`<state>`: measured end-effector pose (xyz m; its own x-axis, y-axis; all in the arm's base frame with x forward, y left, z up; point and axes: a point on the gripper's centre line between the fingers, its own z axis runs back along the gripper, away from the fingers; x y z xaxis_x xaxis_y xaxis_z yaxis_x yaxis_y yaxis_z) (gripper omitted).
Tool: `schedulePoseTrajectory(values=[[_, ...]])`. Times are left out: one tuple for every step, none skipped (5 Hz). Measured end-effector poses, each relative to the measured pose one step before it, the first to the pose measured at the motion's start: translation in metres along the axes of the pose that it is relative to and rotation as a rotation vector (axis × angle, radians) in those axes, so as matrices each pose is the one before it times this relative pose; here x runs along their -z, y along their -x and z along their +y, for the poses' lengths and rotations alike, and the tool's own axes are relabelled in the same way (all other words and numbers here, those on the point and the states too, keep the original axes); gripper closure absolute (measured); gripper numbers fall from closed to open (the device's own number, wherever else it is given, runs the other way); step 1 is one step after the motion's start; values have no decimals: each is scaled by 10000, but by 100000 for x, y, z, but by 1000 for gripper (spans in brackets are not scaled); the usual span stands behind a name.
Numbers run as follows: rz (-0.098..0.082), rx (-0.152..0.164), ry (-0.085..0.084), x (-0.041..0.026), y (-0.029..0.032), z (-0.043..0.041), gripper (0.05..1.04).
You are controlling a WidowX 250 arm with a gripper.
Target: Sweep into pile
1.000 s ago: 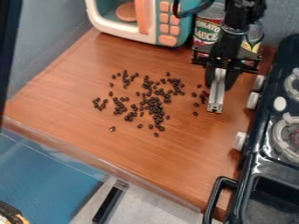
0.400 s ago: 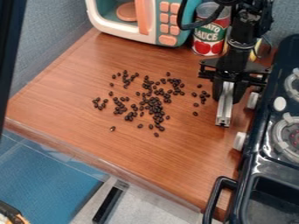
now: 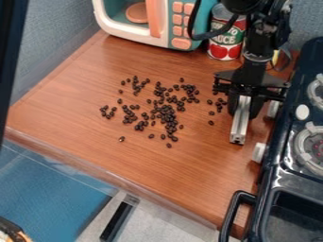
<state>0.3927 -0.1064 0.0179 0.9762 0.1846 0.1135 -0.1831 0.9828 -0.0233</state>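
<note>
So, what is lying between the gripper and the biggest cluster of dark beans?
In the camera view, a few stray beans lie on the wooden surface between the gripper and that cluster.

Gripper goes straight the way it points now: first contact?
Likely the wooden counter, between the beans and the stove, with the metal bar in the gripper touching first. Nothing else shows in that line; height above the wood is unclear.

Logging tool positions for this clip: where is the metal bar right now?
In the camera view, the metal bar is in the claw, right of the dark beans and just left of the stove.
</note>
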Motion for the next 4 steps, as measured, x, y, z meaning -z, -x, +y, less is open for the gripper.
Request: schedulePoseTrajectory(values=[[23, -37, 135, 279, -126, 886, 704], [-10, 46, 162, -69, -179, 1027, 704], [51, 49, -74, -37, -247, 1685, 704], [43, -149, -100, -16, -445, 2856, 704]])
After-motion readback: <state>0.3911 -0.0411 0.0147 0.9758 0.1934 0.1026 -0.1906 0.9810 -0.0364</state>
